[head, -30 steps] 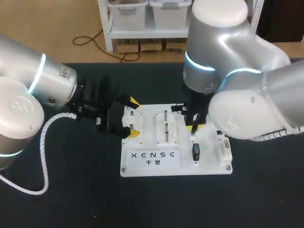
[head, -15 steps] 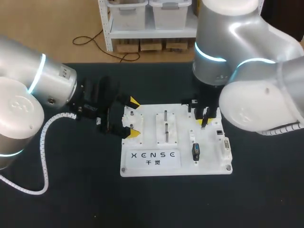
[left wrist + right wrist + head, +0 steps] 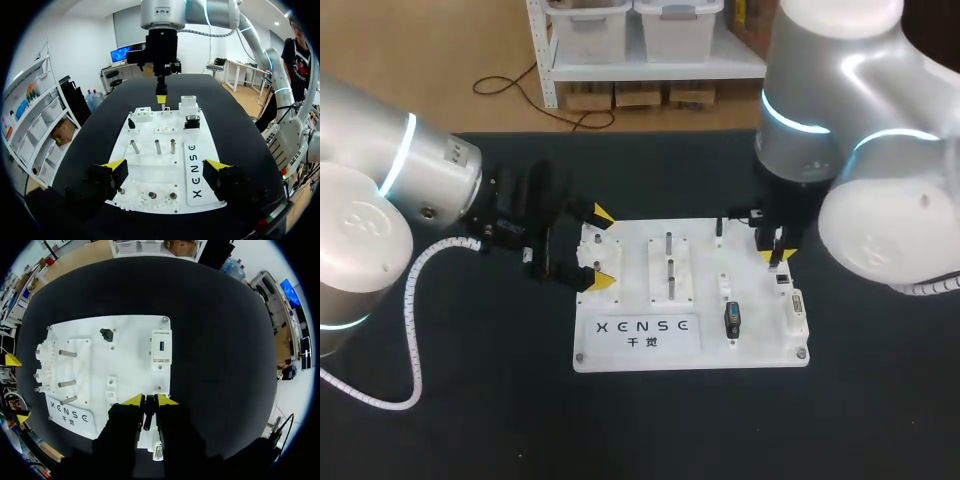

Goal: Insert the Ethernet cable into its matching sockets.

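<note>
Cable plug (image 3: 147,416) sits pinched in right gripper (image 3: 150,400) above white board (image 3: 130,340).

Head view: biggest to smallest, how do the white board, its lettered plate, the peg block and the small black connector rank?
1. white board
2. lettered plate
3. peg block, somewhat smaller
4. black connector, clearly smallest

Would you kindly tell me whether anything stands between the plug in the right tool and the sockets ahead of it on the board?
Nothing visible does. The right tool holds the plug above the white board; the small socket just ahead and the socket block beyond it both lie uncovered.
</note>
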Tool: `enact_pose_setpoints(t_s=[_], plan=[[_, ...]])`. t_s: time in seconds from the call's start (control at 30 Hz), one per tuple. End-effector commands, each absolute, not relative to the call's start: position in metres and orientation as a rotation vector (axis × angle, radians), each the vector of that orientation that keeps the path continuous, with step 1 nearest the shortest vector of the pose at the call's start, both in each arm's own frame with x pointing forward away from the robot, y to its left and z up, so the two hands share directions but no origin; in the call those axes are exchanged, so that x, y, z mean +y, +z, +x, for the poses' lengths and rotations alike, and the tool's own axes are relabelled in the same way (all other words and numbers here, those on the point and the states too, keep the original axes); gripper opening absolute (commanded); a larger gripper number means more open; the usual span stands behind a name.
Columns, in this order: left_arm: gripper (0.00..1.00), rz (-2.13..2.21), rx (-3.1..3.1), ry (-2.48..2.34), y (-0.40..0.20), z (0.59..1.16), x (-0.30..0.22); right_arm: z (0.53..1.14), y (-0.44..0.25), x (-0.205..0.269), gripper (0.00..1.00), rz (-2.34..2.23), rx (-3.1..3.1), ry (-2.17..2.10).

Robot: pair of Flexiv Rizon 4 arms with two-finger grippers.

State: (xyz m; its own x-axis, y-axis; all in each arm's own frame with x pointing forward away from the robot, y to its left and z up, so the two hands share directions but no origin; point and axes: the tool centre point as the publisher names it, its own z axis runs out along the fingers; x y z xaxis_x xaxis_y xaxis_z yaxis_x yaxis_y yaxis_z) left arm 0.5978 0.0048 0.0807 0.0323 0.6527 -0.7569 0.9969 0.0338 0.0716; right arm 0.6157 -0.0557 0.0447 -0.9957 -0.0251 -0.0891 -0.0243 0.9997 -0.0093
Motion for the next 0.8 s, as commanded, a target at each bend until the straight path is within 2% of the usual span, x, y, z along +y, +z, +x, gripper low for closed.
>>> enact_pose_setpoints(t_s=[0.03, 0.8], plan=[[1.0, 1.688, 1.689, -0.699, 0.08, 0.599, 0.004, 0.612, 0.043, -0.06, 0.0, -0.035, 3.047, -0.004], [1.0, 1.688, 1.689, -0.699, 0.08, 0.599, 0.004, 0.61, 0.034, -0.073, 0.0, -0.016, 3.075, 0.002]])
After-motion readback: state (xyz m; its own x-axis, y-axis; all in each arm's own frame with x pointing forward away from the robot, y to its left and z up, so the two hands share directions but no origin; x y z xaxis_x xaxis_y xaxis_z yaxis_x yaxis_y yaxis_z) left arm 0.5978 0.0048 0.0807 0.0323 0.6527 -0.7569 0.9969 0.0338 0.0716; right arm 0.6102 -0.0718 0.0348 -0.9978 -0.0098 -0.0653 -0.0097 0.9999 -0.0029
